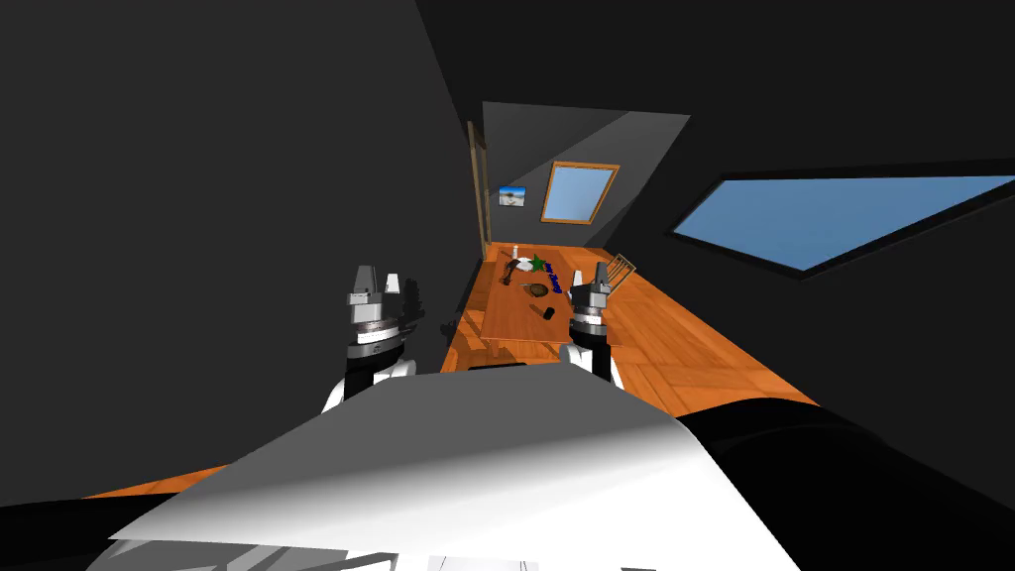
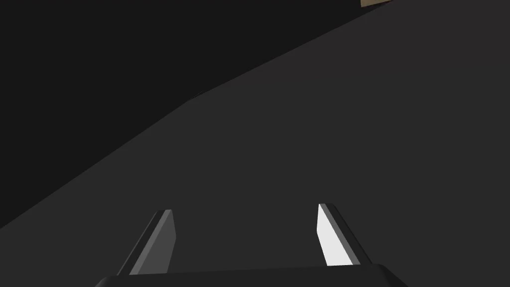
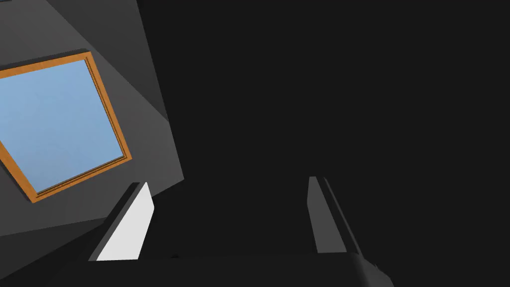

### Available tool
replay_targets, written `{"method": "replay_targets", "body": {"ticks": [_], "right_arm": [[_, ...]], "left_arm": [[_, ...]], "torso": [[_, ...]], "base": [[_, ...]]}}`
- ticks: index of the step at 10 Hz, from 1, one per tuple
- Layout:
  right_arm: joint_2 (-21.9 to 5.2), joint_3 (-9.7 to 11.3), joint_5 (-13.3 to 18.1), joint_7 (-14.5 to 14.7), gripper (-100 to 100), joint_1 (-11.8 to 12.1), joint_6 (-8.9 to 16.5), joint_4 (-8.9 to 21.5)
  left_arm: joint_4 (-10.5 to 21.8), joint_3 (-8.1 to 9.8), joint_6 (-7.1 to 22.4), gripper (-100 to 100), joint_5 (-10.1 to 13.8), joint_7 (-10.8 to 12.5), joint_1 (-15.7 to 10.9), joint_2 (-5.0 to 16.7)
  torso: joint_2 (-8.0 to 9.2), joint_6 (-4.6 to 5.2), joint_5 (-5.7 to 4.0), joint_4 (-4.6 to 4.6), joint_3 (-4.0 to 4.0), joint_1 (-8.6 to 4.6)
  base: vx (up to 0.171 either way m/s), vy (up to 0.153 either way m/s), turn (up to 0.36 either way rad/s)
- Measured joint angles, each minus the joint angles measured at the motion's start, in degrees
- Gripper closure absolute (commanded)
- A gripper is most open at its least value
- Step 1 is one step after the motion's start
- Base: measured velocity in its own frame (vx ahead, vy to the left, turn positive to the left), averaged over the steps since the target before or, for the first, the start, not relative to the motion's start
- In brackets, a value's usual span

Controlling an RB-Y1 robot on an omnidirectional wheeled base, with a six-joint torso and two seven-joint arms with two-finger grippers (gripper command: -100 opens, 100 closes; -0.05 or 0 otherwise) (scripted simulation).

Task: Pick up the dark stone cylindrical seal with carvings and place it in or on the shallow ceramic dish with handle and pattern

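Nothing is done yet: left gripper (image 1: 378,277) and right gripper (image 1: 601,274) stand wide open, empty; the dark seal (image 1: 548,313) lies untouched on the table (image 1: 510,322) at 12 o'clock.

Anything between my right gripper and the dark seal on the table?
Nothing stands there. In the head view, only bare wooden tabletop lies between the open right gripper and the dark seal.

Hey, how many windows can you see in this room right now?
2. The orange-framed window is on the far wall beyond the table; the dark-framed window is on the wall to my right. Others may be out of sight.
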State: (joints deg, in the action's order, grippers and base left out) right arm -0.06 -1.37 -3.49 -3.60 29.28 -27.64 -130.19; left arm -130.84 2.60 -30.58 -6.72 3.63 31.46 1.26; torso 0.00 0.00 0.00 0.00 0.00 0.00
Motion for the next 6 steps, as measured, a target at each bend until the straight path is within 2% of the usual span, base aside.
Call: {"method": "replay_targets", "body": {"ticks": [4, 6], "right_arm": [[-5.4, -0.5, 1.4, 1.9, -100, 2.6, 0.4, 3.8], [-7.7, -1.3, 2.3, 3.0, -100, 3.8, 1.0, 6.9]], "left_arm": [[0.0, 0.00, 0.0, 0, 0.0, 0.0, 0.0, 0.0], [0.0, 0.00, 0.0, 0, 0.0, 0.0, 0.0, 0.0]], "torso": [[0.41, -0.01, -0.03, 0.09, 0.24, -0.15], [0.48, -0.01, -0.03, 0.10, 0.28, -0.12]], "base": [[-0.101, -0.027, 0.168], [-0.137, -0.019, 0.241]]}}
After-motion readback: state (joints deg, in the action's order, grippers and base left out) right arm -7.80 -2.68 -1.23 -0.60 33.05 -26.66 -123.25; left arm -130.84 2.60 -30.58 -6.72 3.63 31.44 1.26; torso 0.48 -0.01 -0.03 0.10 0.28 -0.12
